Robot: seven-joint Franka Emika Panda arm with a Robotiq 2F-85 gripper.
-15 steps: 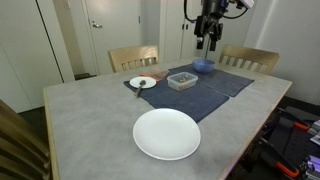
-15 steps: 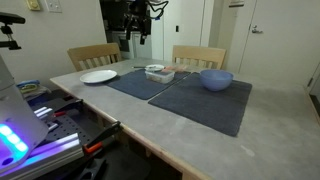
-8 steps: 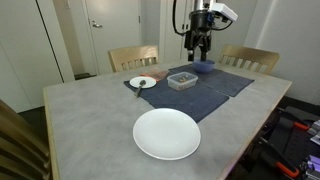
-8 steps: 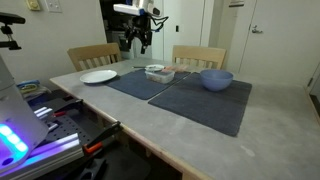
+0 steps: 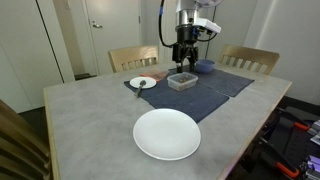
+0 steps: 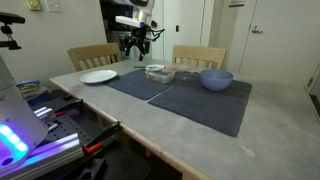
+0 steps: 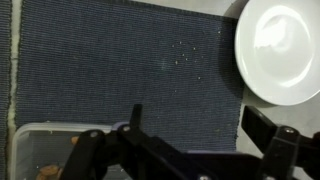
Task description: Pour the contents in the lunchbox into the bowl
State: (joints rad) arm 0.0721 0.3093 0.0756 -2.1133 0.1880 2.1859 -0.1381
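The lunchbox (image 5: 182,80) sits flat on the dark mat (image 5: 205,98) on the surface (image 5: 90,112), with the bowl (image 5: 203,66) just beyond it on the other mat and apart from it; from the opposite side, in an exterior view, the lunchbox (image 6: 158,72) lies between the bowl (image 6: 216,79) and the small plate (image 6: 98,76). In the wrist view only a corner of the lunchbox (image 7: 40,150) shows at the lower left, with a few brownish bits inside that are too small for me to name. My gripper (image 7: 193,122) hangs above the mat (image 7: 120,70) with its jaws spread wide and nothing between them, off to the side of the lunchbox that faces the small plate (image 7: 282,50), and well clear of the surface. In both exterior views the gripper (image 5: 183,58) points down at a slight tilt, above and not touching the lunchbox. I judge this to be the approach: nothing has been picked up and the pouring has not begun. The next move calls for sliding across until one wall of the lunchbox lies between my jaws, coming down without knocking it, and closing on that rim firmly enough to lift it level, since any early tilt would spill the bits onto the mat rather than into the bowl
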